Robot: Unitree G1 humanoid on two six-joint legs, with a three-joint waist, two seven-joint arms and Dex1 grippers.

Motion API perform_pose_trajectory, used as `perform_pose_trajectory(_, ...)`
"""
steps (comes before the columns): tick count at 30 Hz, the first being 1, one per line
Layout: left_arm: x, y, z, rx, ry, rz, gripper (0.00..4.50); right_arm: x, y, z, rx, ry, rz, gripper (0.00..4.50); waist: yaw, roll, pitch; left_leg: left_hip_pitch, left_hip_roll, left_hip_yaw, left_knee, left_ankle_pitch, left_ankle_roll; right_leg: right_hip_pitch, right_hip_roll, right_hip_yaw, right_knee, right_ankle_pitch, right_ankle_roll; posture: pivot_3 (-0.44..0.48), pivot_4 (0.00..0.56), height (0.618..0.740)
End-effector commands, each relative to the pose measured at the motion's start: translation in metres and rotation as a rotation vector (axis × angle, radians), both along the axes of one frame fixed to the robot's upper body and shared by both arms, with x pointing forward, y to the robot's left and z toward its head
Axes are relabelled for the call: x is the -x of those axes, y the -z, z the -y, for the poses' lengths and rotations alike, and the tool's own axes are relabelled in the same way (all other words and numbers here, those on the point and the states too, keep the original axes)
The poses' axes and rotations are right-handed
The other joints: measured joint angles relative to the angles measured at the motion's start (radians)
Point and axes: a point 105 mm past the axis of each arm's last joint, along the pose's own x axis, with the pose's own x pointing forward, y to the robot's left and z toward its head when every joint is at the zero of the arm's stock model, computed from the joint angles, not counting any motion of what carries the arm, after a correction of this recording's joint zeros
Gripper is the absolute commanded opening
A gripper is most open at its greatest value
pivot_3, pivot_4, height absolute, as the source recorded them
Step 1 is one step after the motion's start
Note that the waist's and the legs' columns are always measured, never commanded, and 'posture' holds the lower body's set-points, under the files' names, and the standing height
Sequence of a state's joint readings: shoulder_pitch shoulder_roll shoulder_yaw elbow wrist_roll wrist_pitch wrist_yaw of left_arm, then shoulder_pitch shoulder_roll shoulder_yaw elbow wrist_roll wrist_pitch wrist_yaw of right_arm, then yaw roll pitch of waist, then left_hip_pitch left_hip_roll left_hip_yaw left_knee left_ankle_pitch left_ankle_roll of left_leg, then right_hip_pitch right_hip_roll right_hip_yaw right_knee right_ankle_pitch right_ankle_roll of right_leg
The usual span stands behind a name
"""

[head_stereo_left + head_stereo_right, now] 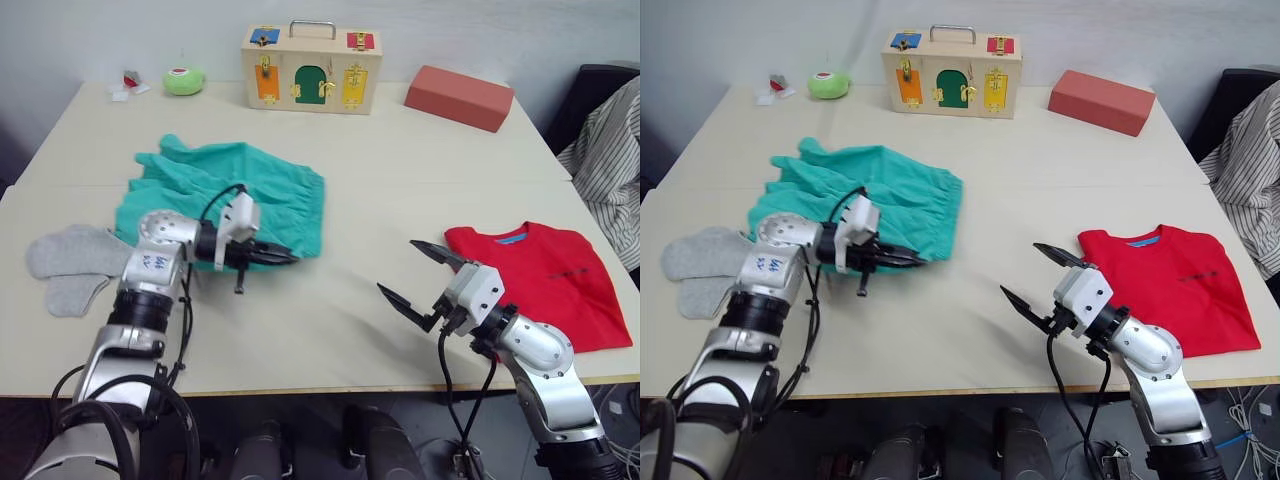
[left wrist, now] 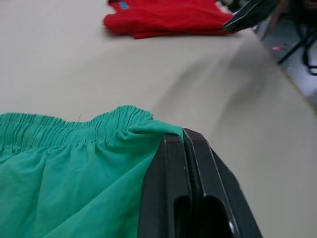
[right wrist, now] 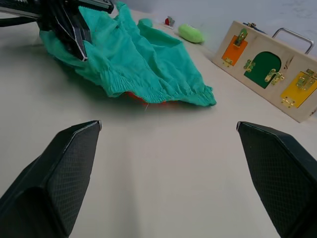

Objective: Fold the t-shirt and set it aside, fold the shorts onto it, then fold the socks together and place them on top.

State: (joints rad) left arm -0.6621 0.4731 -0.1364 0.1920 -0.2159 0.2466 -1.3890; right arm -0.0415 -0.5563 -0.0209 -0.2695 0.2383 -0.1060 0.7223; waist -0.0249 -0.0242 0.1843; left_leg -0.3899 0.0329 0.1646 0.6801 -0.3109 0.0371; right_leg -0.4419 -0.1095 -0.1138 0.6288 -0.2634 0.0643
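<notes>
Right end effector (image 1: 420, 272) wide open, empty; left end effector (image 1: 288, 258) pinching shorts (image 1: 270, 195).

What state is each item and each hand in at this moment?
t-shirt: folded, lying flat at the table's right side.
shorts: spread out unfolded, waistband corner pinched by the left hand.
socks: lying flat and unfolded, side by side.
left hand: shut on the shorts.
right hand: open, empty, above the table.
wooden latch box: upright, doors shut.
</notes>
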Motion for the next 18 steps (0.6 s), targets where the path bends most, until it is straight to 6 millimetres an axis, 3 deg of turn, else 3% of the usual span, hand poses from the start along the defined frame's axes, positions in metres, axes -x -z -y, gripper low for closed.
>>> perform_pose_trajectory(1,0.027,0.018,0.027,-0.04,0.083,-0.033,0.01,0.003,-0.007,0.012,0.038,0.005,0.016,4.5,0.007,0.0,0.0,0.001,-0.001,-0.001,0.0,0.0,0.001,0.001,-0.001,0.0,-0.001,0.0,0.0,0.0,0.15,0.74)
perform_pose_trajectory(4,0.031,0.021,0.038,0.014,0.045,-0.086,0.19,0.004,-0.006,0.014,0.05,0.006,0.002,4.5,0.014,0.0,0.0,0.002,-0.001,-0.002,0.002,-0.001,0.001,0.003,-0.002,0.001,-0.001,0.0,0.0,0.0,0.15,0.74)
perform_pose_trajectory(6,0.036,0.011,0.046,0.088,0.044,-0.096,0.59,0.006,-0.004,0.012,0.063,-0.01,-0.017,4.5,0.02,0.0,0.0,0.002,0.0,-0.003,0.002,-0.001,0.001,0.003,-0.004,0.0,0.0,0.0,0.0,0.0,0.15,0.74)
perform_pose_trajectory(9,0.039,0.0,0.038,0.121,0.028,-0.043,1.48,0.006,0.001,0.013,0.098,0.005,-0.043,4.5,0.022,0.0,0.0,0.002,0.0,-0.004,0.002,-0.001,0.001,0.003,-0.005,0.0,0.0,0.0,0.0,0.0,0.15,0.74)
perform_pose_trajectory(15,0.037,-0.029,-0.026,0.113,-0.058,0.028,3.37,0.013,-0.004,0.005,0.047,-0.08,-0.121,4.5,0.019,0.001,0.0,0.002,0.003,-0.004,0.002,-0.001,0.0,0.003,-0.004,-0.002,0.0,-0.001,-0.002,0.0,0.15,0.74)
perform_pose_trajectory(18,0.018,-0.032,-0.079,-0.023,-0.186,0.108,4.21,0.031,0.0,-0.017,0.045,-0.214,-0.218,4.5,0.021,0.001,0.0,0.002,0.003,-0.005,0.002,-0.001,-0.001,0.003,-0.005,-0.003,0.0,-0.002,-0.003,0.0,0.15,0.74)
